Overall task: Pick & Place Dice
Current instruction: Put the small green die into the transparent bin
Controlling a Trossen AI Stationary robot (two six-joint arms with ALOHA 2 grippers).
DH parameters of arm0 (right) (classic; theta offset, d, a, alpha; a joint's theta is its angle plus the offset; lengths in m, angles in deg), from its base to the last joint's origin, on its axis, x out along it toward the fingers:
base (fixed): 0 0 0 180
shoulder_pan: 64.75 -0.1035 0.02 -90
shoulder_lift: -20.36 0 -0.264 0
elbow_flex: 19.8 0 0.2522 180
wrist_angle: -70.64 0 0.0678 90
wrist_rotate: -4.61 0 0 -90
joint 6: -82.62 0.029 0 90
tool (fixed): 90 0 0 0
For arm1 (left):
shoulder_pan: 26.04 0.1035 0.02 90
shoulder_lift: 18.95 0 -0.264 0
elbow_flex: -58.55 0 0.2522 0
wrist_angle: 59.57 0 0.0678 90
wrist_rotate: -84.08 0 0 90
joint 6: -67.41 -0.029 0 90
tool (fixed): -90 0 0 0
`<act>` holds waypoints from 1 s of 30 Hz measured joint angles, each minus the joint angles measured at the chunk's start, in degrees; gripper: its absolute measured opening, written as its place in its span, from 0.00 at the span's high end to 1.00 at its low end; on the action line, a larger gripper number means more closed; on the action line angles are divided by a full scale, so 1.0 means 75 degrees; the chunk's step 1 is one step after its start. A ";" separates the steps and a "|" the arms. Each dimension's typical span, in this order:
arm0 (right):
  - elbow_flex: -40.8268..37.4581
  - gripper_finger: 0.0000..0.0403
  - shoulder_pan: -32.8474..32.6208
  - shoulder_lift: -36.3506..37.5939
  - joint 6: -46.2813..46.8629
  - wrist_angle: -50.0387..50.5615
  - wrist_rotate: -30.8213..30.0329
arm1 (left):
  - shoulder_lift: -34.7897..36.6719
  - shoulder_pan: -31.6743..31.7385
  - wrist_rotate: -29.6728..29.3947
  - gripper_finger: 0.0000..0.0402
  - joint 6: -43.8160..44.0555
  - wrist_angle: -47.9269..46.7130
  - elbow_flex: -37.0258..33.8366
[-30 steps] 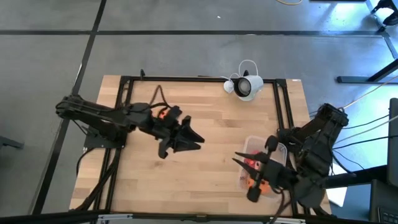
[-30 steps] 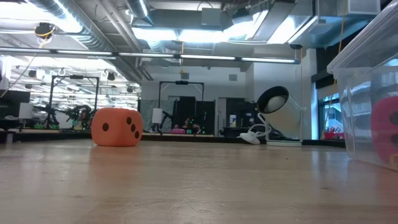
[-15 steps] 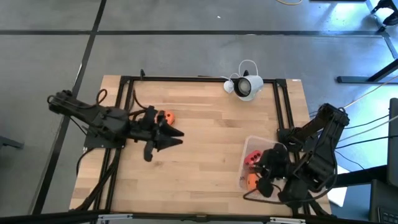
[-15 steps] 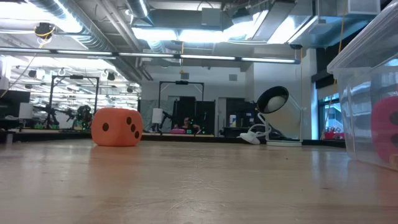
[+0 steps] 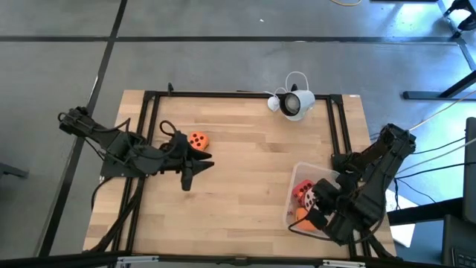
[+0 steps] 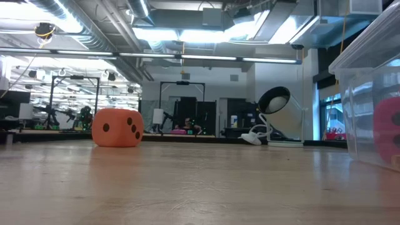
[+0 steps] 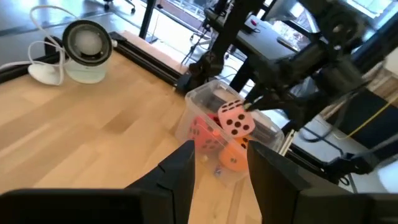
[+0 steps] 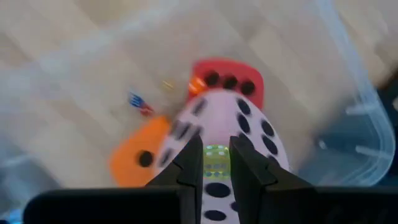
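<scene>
An orange die [image 5: 198, 139] rests on its bottom face on the wooden table [image 5: 245, 164]; the low view shows this orange die [image 6: 117, 127] too. My left gripper [image 5: 196, 170] stands open just on its near side, nothing between its fingers [image 7: 183, 171]. At the near right a clear container [image 5: 321, 175] holds a red die [image 5: 303, 191], a pale pink die and a second orange die [image 5: 301, 216]. My right gripper [image 8: 216, 163] points down over it, shut on a small yellow-green die [image 7: 235, 118]. My right gripper pinches the small yellow-green die between its two fingertips. The fingers come steeply from above. The die hangs between them over the container's opening, above the pale pink die, the red die [image 8: 227, 78] and the orange die [image 8: 134, 155].
A white round lamp-like device [image 5: 294, 103] with its cord lies at the table's far edge. Black frame rails [image 5: 152, 119] run along the far edge and both sides. Bare wood stretches between the left-hand orange die and the container.
My left gripper has drawn back toward the table's left edge and swung about, uncovering the orange die, which stays where it was. My right gripper has tipped from nearly level to pointing down and has sunk over the container.
</scene>
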 joint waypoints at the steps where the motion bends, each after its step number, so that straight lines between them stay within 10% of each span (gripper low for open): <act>1: -0.0217 0.87 0.0002 0.0000 0.0112 -0.0093 0.0070 | 0.0000 -0.0033 -0.0002 0.65 -0.0003 0.0000 0.0000; 30: -0.0731 0.87 0.1148 0.0006 -0.1227 -0.2385 0.0553 | -0.0003 -0.0762 -0.0559 0.65 0.0341 -0.0623 0.0000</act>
